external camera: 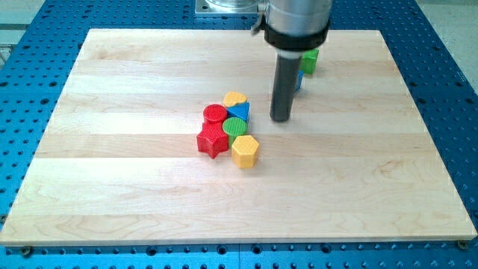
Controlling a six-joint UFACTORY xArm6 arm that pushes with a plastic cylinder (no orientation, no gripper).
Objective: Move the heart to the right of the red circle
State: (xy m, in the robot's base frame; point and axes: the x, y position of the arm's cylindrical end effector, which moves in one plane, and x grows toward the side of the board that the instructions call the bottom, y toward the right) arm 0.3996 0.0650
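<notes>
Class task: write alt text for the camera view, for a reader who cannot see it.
My tip rests on a wooden board, just to the view's right of a tight cluster: yellow heart, red circle, blue triangle, green circle, red star and yellow hexagon. Behind the rod, a green block and a blue block are partly hidden.

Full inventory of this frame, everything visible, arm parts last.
yellow heart: 1, yellow, top of the central cluster, touching the red circle
red circle: 1, red, cluster's upper left
blue triangle: 1, blue, below the heart
green circle: 1, green, cluster middle
red star: 1, red, cluster's lower left
yellow hexagon: 1, yellow, cluster's bottom
green block: 1, green, view's top, partly hidden behind the arm
blue block: 1, blue, mostly hidden behind the rod
board: 1, pale wood, on a blue table
my tip: 1, dark rod, right of the cluster, apart from it
</notes>
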